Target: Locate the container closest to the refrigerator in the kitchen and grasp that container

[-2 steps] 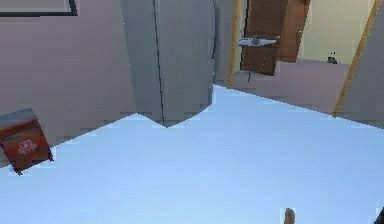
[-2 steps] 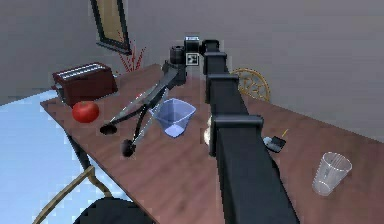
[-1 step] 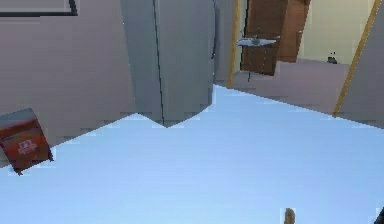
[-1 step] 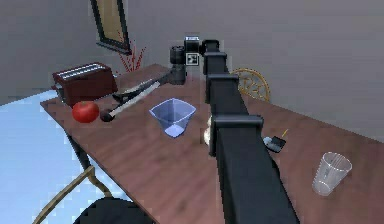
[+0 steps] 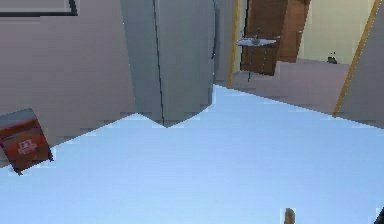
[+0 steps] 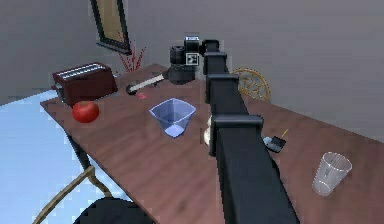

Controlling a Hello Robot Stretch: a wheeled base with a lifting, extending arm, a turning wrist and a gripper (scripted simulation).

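Refrigerator (image 5: 175,55): one, grey.
Toaster (image 6: 85,80): one, bench (image 6: 125,122) left end.
Red fruit (image 6: 86,111): one, near toaster.
Blue container (image 6: 173,116): one, mid-bench, just left of the arm (image 6: 240,150).
Gripper (image 6: 180,66): one; we cannot tell if it holds anything.
Glass (image 6: 331,172): one, far right.

The worktop (image 6: 127,128) is coloured brown, the toaster (image 6: 85,82) dark red, the fruit (image 6: 86,111) red, the bowl (image 6: 173,115) blue, the fridge (image 5: 172,55) grey, the floor (image 5: 220,160) pale blue.

Brown table (image 6: 125,122), toaster (image 6: 85,82), red tomato (image 6: 86,111), blue container (image 6: 173,116) (see-through), glass (image 6: 331,173)
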